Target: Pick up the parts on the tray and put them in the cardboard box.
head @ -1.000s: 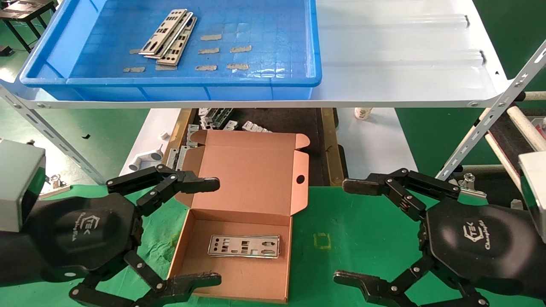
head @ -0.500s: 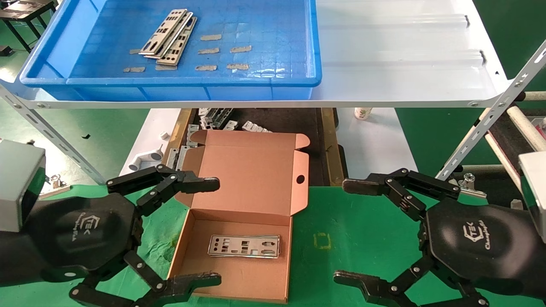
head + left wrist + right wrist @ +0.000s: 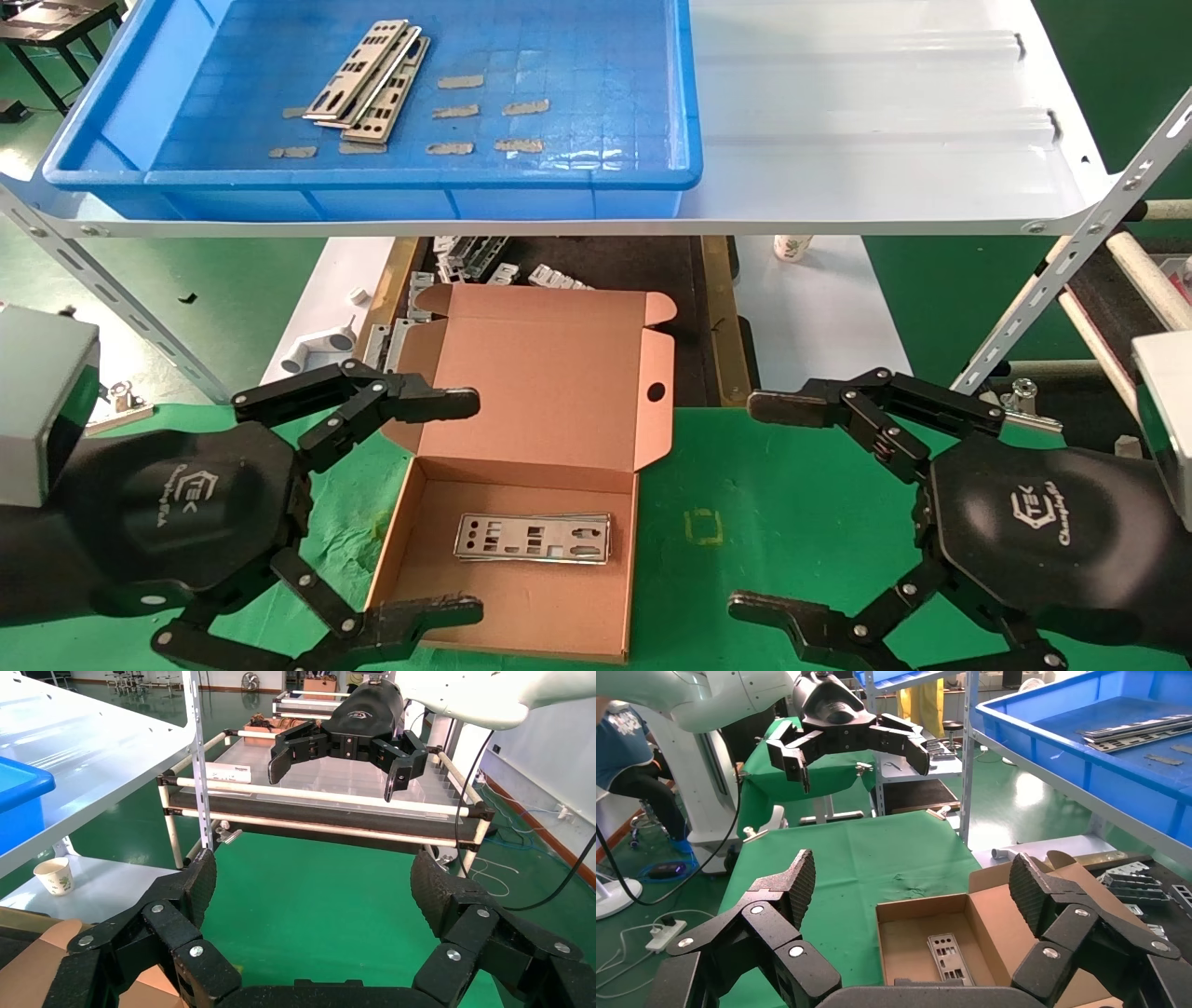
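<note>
Several silver parts (image 3: 370,82) lie stacked at an angle in the blue tray (image 3: 596,172) on the white shelf, also seen in the right wrist view as parts (image 3: 1134,731) in the tray (image 3: 1088,776). The cardboard box (image 3: 521,596) sits open on the green table with its lid up, and parts (image 3: 533,538) lie flat on its floor; the right wrist view shows the box (image 3: 916,934) and the parts (image 3: 947,955) inside. My left gripper (image 3: 466,506) stands open just left of the box, empty. My right gripper (image 3: 764,508) stands open to the box's right, empty.
The white shelf (image 3: 885,140) overhangs the space beyond the box. Bent grey brackets (image 3: 466,261) lie on the dark surface under it, with a paper cup (image 3: 792,247) and a white pipe fitting (image 3: 317,349). A roller rack (image 3: 1136,270) stands at the right.
</note>
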Controlling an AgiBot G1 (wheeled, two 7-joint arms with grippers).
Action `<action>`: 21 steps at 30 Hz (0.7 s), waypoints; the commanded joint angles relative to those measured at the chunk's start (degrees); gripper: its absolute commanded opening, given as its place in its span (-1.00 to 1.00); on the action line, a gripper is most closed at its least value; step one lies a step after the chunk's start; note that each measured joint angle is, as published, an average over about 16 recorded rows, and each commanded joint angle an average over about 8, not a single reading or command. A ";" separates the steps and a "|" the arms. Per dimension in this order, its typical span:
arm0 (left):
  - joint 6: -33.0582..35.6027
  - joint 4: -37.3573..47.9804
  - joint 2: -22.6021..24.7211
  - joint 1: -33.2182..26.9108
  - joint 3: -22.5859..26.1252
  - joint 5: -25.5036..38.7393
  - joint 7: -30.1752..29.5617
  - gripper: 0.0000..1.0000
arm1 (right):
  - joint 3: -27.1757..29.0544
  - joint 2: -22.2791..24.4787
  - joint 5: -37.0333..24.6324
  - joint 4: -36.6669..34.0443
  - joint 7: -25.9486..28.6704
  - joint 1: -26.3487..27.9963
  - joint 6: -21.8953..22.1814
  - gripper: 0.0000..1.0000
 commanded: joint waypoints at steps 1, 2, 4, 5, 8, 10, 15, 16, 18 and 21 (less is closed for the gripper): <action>0.00 0.00 0.00 0.00 0.00 0.00 0.00 1.00 | 0.00 0.00 0.00 0.00 0.00 0.00 0.00 1.00; 0.00 0.00 0.00 0.00 0.00 0.00 0.00 1.00 | 0.00 0.00 0.00 0.00 0.00 0.00 0.00 1.00; 0.00 0.00 0.00 0.00 0.00 0.00 0.00 1.00 | 0.00 0.00 0.00 0.00 0.00 0.00 0.00 1.00; 0.00 0.00 0.00 0.00 0.00 0.00 0.00 1.00 | 0.00 0.00 0.00 0.00 0.00 0.00 0.00 1.00; 0.00 0.00 0.00 0.00 0.00 0.00 0.00 1.00 | 0.00 0.00 0.00 0.00 0.00 0.00 0.00 1.00; 0.00 0.00 0.00 0.00 0.00 0.00 0.00 1.00 | 0.00 0.00 0.00 0.00 0.00 0.00 0.00 1.00; 0.00 0.00 0.00 0.00 0.00 0.00 0.00 1.00 | 0.00 0.00 0.00 0.00 0.00 0.00 0.00 1.00; 0.00 0.00 0.00 0.00 0.00 0.00 0.00 1.00 | 0.00 0.00 0.00 0.00 0.00 0.00 0.00 1.00; 0.00 0.00 0.00 0.00 0.00 0.00 0.00 1.00 | 0.00 0.00 0.00 0.00 0.00 0.00 0.00 1.00; 0.00 0.00 0.00 0.00 0.00 0.00 0.00 1.00 | 0.00 0.00 0.00 0.00 0.00 0.00 0.00 1.00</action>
